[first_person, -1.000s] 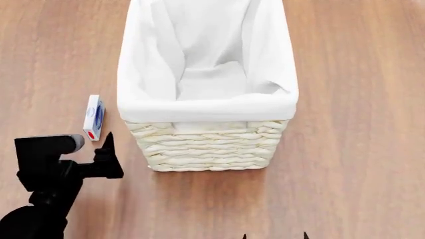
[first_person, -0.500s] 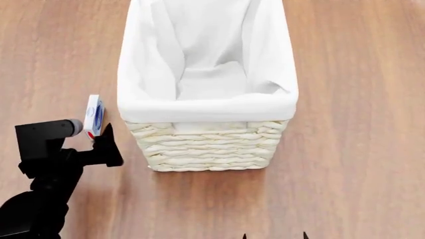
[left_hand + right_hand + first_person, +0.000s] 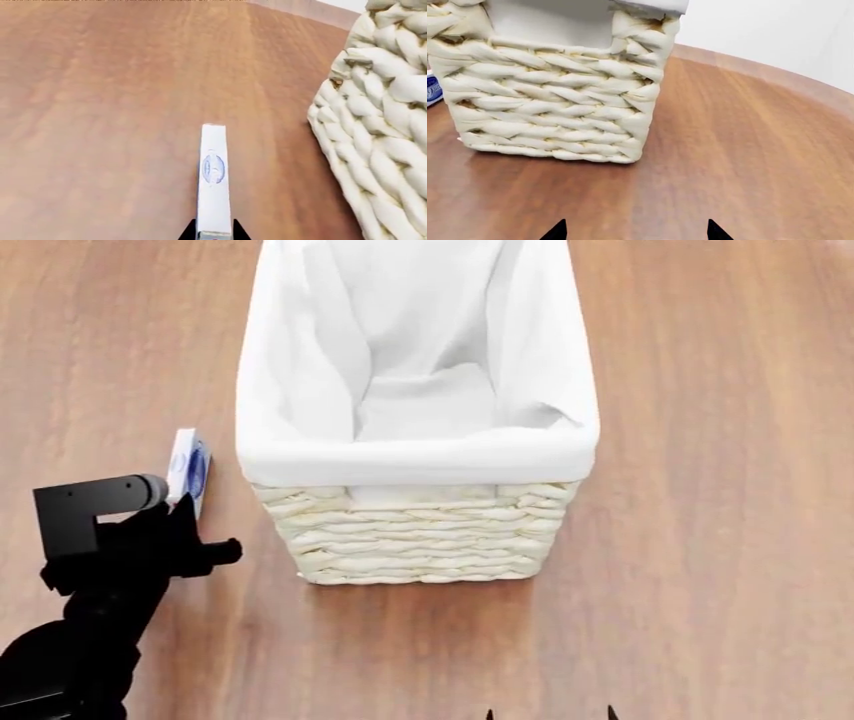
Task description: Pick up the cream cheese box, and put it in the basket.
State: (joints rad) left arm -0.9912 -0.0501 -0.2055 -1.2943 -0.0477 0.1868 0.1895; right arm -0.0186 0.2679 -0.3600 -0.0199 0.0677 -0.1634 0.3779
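Note:
The cream cheese box (image 3: 191,468) is a thin white carton with a blue oval logo. It stands on its narrow edge on the wooden table, just left of the basket (image 3: 414,530). My left gripper (image 3: 187,525) is at the box's near end. In the left wrist view the box (image 3: 213,180) sits between the two black fingertips of the left gripper (image 3: 213,229), which press its sides. The basket's woven wall (image 3: 380,125) is close beside it. My right gripper (image 3: 636,231) is open and empty, low in front of the basket (image 3: 554,100).
The basket's white cloth liner (image 3: 414,450) folds over its rim and the inside holds nothing. Bare wooden table (image 3: 721,540) lies to the right of the basket and in front of it. The box's end peeks past the basket's corner in the right wrist view (image 3: 432,87).
My left gripper has moved forward onto the near end of the box and its fingers have closed in on the box's sides. The right arm and the basket have not moved.

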